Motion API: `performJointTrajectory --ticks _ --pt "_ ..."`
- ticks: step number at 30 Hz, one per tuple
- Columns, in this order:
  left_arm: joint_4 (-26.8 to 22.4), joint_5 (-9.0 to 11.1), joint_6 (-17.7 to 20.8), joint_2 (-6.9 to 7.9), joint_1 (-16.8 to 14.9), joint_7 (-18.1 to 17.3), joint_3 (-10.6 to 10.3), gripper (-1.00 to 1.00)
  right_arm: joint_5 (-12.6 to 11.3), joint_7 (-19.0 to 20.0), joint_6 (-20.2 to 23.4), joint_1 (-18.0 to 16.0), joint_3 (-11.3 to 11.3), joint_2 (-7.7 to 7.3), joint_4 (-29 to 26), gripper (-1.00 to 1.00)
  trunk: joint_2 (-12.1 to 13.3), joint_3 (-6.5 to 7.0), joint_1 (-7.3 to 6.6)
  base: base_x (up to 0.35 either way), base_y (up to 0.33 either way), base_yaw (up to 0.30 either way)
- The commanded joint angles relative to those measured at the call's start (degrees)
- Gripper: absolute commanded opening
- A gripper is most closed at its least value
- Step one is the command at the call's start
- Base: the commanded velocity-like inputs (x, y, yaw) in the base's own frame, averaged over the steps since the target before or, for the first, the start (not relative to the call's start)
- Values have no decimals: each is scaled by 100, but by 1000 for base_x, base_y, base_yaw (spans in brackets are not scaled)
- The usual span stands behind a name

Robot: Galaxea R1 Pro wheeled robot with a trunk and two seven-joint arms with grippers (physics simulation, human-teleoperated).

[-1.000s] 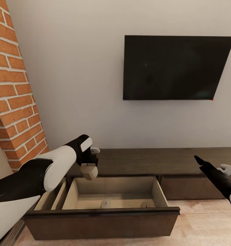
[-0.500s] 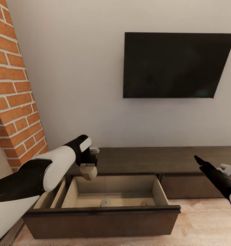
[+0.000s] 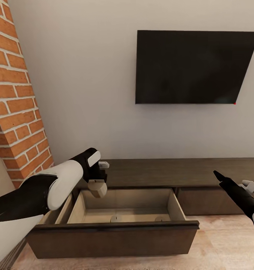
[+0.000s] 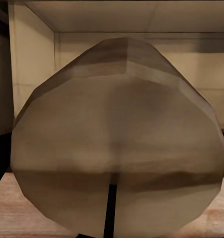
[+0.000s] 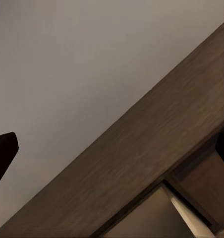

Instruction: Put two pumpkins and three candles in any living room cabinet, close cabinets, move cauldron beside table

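Note:
My left gripper [image 3: 96,183] is shut on a cream candle [image 3: 98,189], held over the back left corner of the open drawer [image 3: 111,238] of the long dark brown cabinet [image 3: 172,172]. In the left wrist view that candle [image 4: 117,148] is very close, with the drawer's pale inside behind it. Two more candles [image 3: 115,218] [image 3: 159,218] stand on the drawer's floor near its front wall. My right gripper [image 3: 218,175] hovers at the right, above the cabinet's closed part, with nothing in it. Two dark fingertips show at the side edges of the right wrist view.
A red brick fireplace column [image 3: 14,97] rises at the left. A black TV [image 3: 194,67] hangs on the white wall above the cabinet. Light wood floor [image 3: 228,243] lies in front of the cabinet at the right.
The whole view has shifted a little: the TV sits higher in the picture and so does the drawer. Both arms keep their places, and the candle stays in the left gripper.

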Motion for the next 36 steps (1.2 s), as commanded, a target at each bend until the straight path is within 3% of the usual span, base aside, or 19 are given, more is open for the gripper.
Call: performJointTrajectory --ticks 1,18,30,36 --pt "-9 58 17 -1 -3 55 -11 -100 -61 -51 25 -4 -1 -1 -9 100 -45 -24 21 0 0 0" --pt "-1 58 40 -1 2 73 -11 -100 -61 -51 25 -4 -10 -95 -9 100 -726 -330 395 0 0 0" --pt "-1 58 -44 -20 272 72 -11 -100 -61 -51 25 -4 -11 -99 -9 100 -1208 -545 658 0 0 0" --pt "-3 58 -52 -2 311 80 -11 -100 -61 -51 25 -4 -13 -99 -9 100 -1229 -676 681 0 0 0"
